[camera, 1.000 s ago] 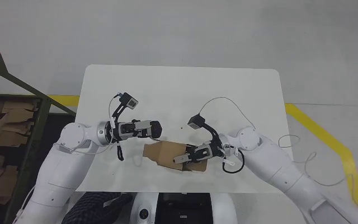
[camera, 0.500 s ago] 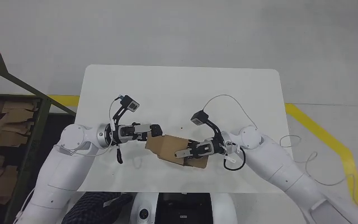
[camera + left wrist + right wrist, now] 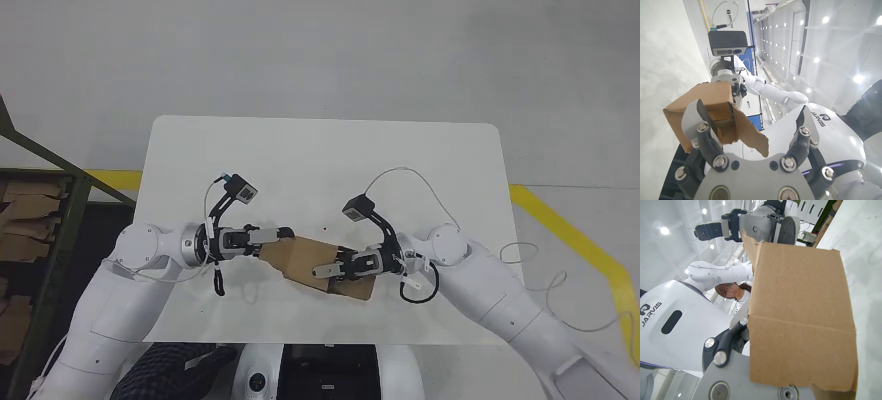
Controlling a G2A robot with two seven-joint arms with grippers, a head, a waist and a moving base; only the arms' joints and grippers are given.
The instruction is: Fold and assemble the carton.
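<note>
A brown carton (image 3: 318, 264) is held above the white table (image 3: 400, 170) near its front edge, between my two arms. My right gripper (image 3: 333, 269) is shut on the carton's right end. In the right wrist view the carton (image 3: 800, 306) hides most of that gripper, and one finger (image 3: 737, 321) shows beside it. My left gripper (image 3: 272, 238) stands open at the carton's open left end (image 3: 702, 106). One finger (image 3: 702, 111) lies across the opening and a loose flap (image 3: 753, 134) juts between the fingers. The right wrist view shows the left gripper (image 3: 747, 232) beyond the carton.
A dark rack with flat cardboard pieces (image 3: 28, 215) stands off the table's left side. Yellow tape (image 3: 555, 225) marks the floor to the right. The back half of the table is bare white surface.
The right gripper has carried the carton a little toward the back and turned it slightly. The left gripper has come down and in, so its fingers now straddle the carton's open end.
</note>
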